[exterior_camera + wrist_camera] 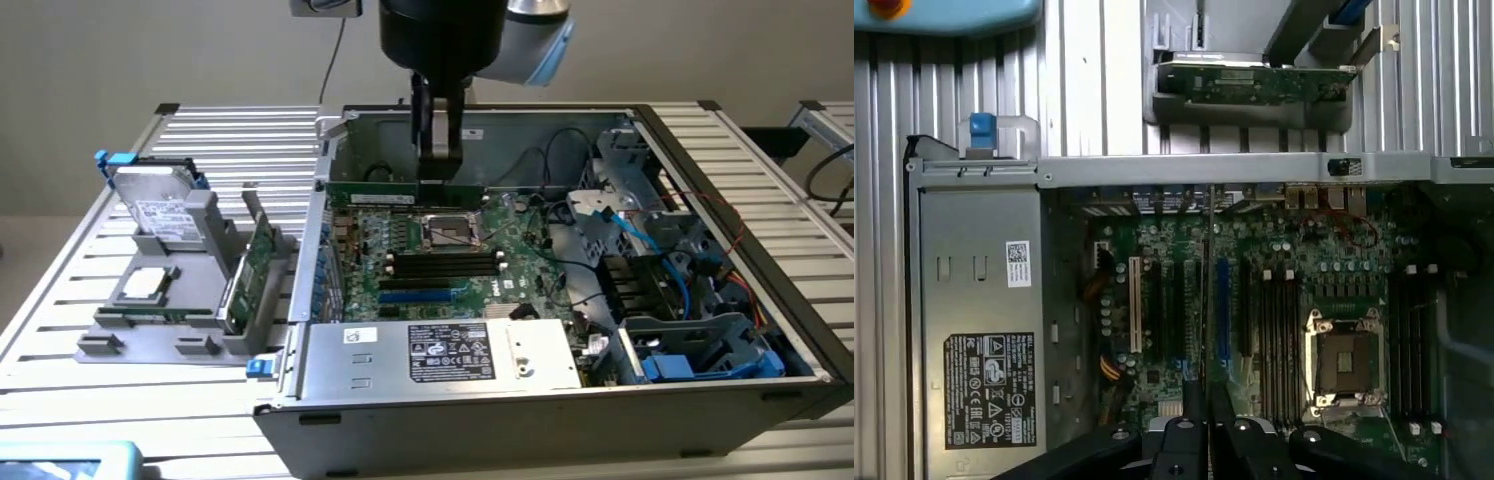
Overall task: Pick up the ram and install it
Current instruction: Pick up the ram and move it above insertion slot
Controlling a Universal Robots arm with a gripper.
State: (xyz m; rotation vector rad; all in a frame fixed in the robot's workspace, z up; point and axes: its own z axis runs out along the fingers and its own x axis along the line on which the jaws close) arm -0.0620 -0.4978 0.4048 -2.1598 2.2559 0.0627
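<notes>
Your tool (438,172) was closed tight on the ram (380,193), and you held it on edge above the motherboard (521,245) inside the open computer case (534,430) on the surface (240,130).

Soft, even indoor light — muted colours.
Faint sheen along the ribbed tabletop (54,310); computer case (534,435) shaded inside, darkest toward one wall in the wrist view.
</notes>
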